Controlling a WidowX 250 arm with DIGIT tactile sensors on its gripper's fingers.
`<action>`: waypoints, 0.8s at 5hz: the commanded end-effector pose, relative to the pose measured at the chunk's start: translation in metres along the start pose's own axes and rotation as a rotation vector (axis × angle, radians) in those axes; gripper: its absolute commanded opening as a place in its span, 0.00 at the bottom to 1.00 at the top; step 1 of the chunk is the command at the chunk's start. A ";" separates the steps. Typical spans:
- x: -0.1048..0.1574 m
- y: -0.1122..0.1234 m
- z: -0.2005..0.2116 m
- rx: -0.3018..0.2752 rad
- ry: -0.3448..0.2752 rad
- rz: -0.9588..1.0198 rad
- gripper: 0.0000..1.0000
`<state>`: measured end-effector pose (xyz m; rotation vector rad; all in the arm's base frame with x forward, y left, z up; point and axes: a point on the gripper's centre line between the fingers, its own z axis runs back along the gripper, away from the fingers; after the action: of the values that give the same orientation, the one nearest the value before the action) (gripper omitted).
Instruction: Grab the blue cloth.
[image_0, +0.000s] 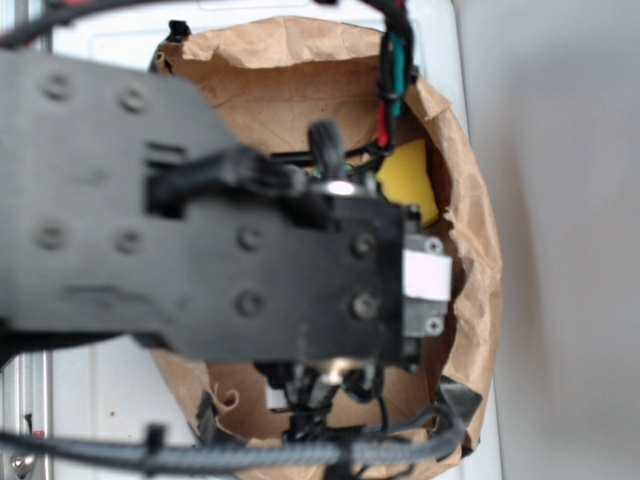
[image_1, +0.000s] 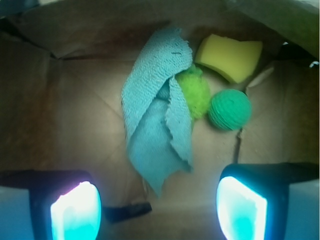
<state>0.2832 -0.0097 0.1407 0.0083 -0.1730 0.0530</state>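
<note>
- On the brown paper floor of the bag, seen from the wrist view, the blue cloth (image_1: 156, 122) lies in a long, loosely folded strip, running from the upper middle down toward the lower middle, with a frayed, ragged edge along its right side and a pointed tip at the bottom.
- Its right fold lies against a fuzzy lime-green ball (image_1: 196, 92), partly overlapping that ball's left side.
- Just right of the lime ball, touching or nearly so, sits a darker green knitted ball (image_1: 229, 109).
- Above the two balls rests a yellow sponge (image_1: 229, 57), tilted; whether it touches the lime ball below it I cannot tell.
- The end effector (image_1: 159, 211) hangs above the bag floor with its two fingers spread wide, one pad (image_1: 75, 212) at lower left and the other at lower right, both glowing pale cyan; nothing is held between them, and the cloth's lower tip points into the gap without touching either pad.
- A small dark strip (image_1: 127, 210) lies on the paper beside the left finger.
- In the exterior view the black arm (image_0: 200, 250) fills most of the frame and hides the cloth; the crumpled rim of the paper bag (image_0: 470, 230) rings it, with a patch of the yellow sponge showing past the arm, and cables run along the top and bottom.
- The bag stands on a white worktop (image_0: 100, 390).
</note>
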 end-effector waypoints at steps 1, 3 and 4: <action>0.020 -0.008 -0.029 -0.005 -0.059 -0.054 1.00; 0.028 -0.014 -0.065 -0.001 -0.061 -0.086 1.00; 0.027 -0.022 -0.089 0.030 -0.039 -0.107 1.00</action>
<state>0.3191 -0.0230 0.0466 0.0553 -0.1653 -0.0441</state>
